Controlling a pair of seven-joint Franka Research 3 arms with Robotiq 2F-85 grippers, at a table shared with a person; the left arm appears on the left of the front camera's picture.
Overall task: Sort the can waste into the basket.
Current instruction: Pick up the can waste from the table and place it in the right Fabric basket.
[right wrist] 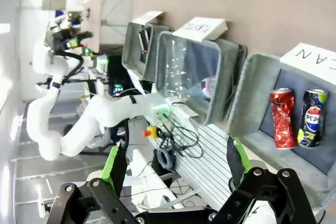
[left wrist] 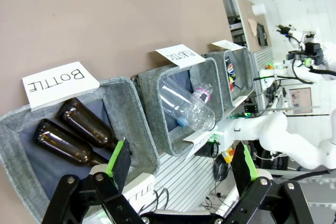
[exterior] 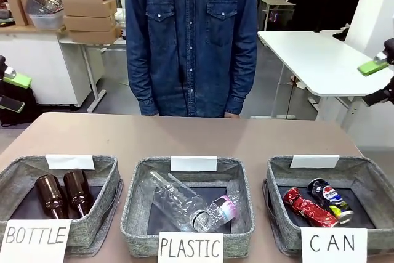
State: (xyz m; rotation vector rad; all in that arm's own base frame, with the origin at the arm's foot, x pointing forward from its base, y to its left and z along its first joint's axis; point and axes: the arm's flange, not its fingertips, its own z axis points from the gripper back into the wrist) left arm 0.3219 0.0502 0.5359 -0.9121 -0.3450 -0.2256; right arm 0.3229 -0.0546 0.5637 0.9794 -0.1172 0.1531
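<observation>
The crushed red can (exterior: 309,208) and the dark Pepsi can (exterior: 330,197) lie side by side inside the grey basket (exterior: 278,183) with the "CAN" card, at the front right of the table. The right wrist view has the same red can (right wrist: 282,118) and Pepsi can (right wrist: 313,117) in that basket (right wrist: 245,95). My right gripper (exterior: 376,82) hangs open off the table's right side, well above and apart from the basket; its fingers (right wrist: 175,163) hold nothing. My left gripper (exterior: 13,92) is open at the far left edge, fingers (left wrist: 181,163) empty.
A "BOTTLE" bin (exterior: 108,183) with two brown glass bottles (exterior: 64,193) stands front left. The "PLASTIC" bin (exterior: 132,214) in the middle holds clear plastic bottles (exterior: 184,204). A person in a denim shirt (exterior: 191,35) stands at the far side. Bare tabletop (exterior: 184,137) lies behind the bins.
</observation>
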